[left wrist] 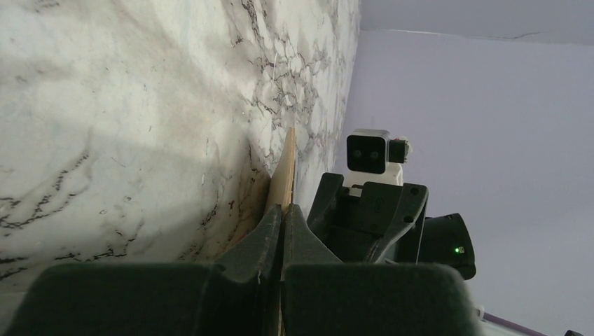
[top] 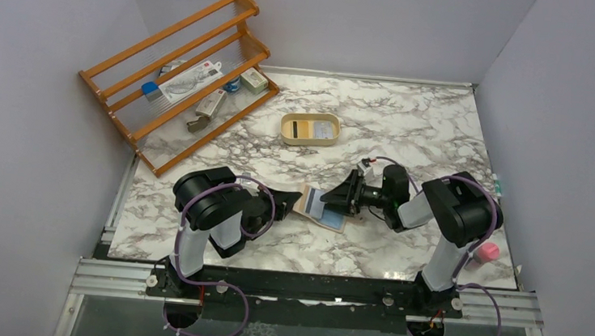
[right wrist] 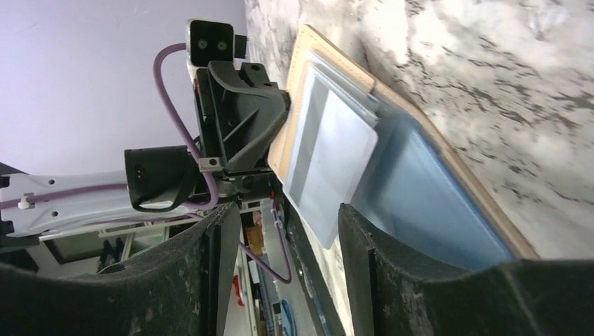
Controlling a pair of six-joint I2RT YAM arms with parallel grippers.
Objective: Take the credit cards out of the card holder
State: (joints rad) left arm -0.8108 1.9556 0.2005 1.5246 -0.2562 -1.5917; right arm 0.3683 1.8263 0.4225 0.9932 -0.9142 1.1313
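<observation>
The tan card holder [top: 333,220] lies open on the marble table between the two arms. My left gripper [top: 295,197] is shut on its left edge, and the left wrist view shows the jaws [left wrist: 282,210] pinched on the thin tan edge [left wrist: 284,175]. In the pockets sits a whitish credit card [right wrist: 329,157] with a grey stripe, slid partly out, and the holder's inside is light blue. My right gripper [top: 327,195] hovers open at the wallet's right side. In the right wrist view the whitish card's loose corner lies between its spread fingers [right wrist: 288,213], close to one pad and not pinched.
An oval cream-yellow tray [top: 309,141] with flat items inside stands behind the wallet. A wooden rack [top: 181,68] with small items leans at the back left. A pink object [top: 488,251] lies at the table's right edge. Grey walls enclose the table.
</observation>
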